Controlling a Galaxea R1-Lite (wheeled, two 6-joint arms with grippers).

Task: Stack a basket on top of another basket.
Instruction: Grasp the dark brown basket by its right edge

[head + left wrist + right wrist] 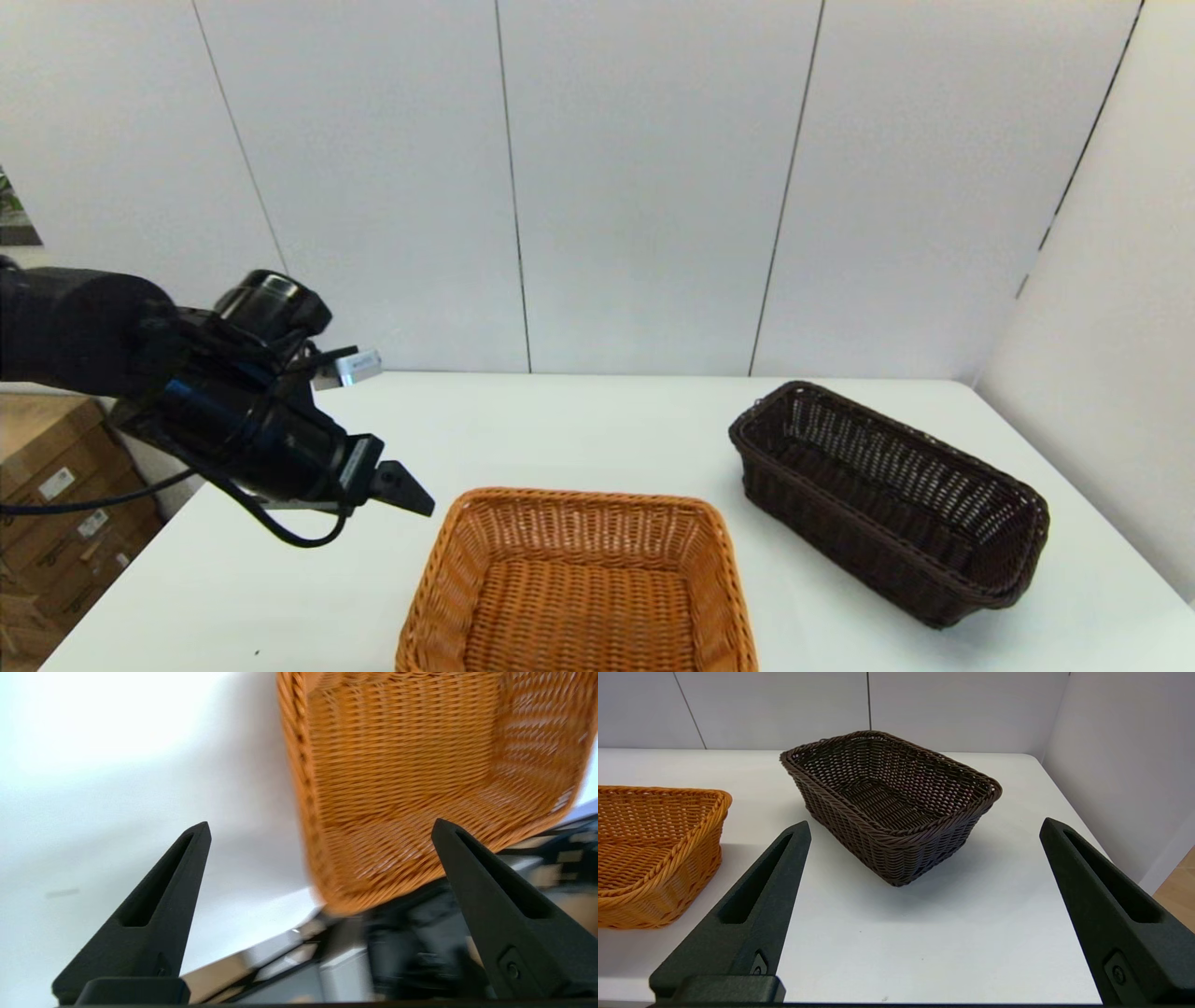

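Dark brown woven wicker basket [887,499], orange-tan wicker basket [579,583] — smooth white table [579,425], matt black claw [322,840].

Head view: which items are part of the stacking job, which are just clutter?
Part of the job:
- dark brown basket, standing alone on the table's right side
- orange-tan basket, near front centre, empty
- left gripper, open, raised beside the orange-tan basket
- right gripper, open, holding nothing

Just lying about:
- cardboard boxes off the white table, to the left
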